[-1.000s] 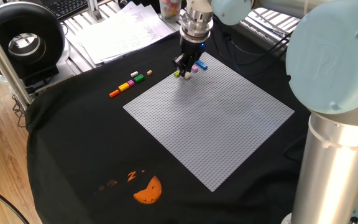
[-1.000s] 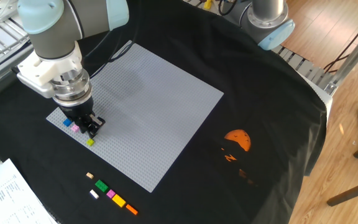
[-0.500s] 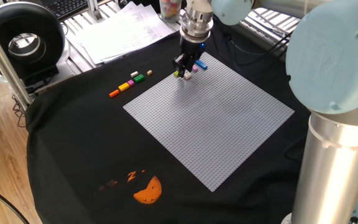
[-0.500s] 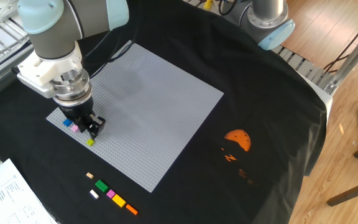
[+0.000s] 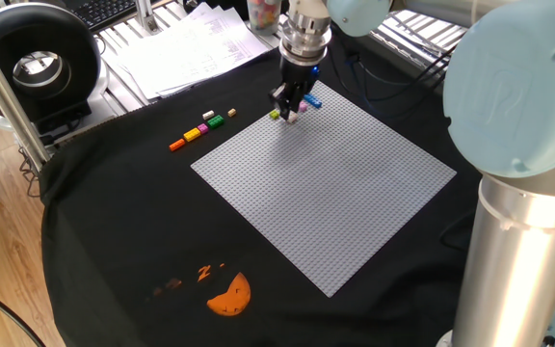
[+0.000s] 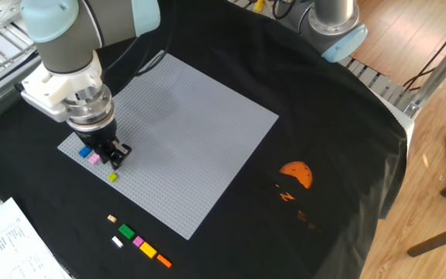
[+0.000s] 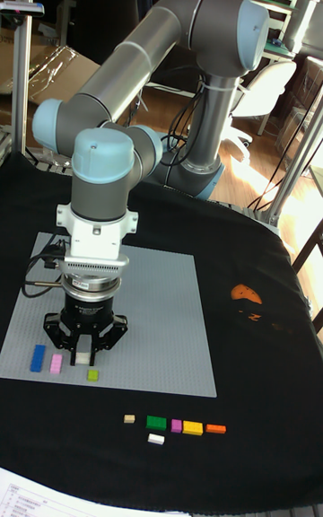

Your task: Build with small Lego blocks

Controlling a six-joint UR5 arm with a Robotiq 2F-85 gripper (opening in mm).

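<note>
The claw (image 7: 82, 357) hangs low over the near corner of the grey baseplate (image 6: 184, 132), its fingers closed on a small pale block (image 7: 82, 358). On the baseplate beside it sit a blue brick (image 7: 38, 356), a pink brick (image 7: 56, 363) and a yellow-green brick (image 7: 92, 375). Off the plate, on the black surface (image 6: 339, 155), the remaining loose blocks (image 7: 184, 427) lie in a short row: tan, green, white, pink, yellow, orange.

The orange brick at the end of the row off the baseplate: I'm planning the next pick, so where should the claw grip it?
Grip the orange brick across its two long sides, descending from above. It lies flat on the cloth at the row's end, leaving one end free.
</note>
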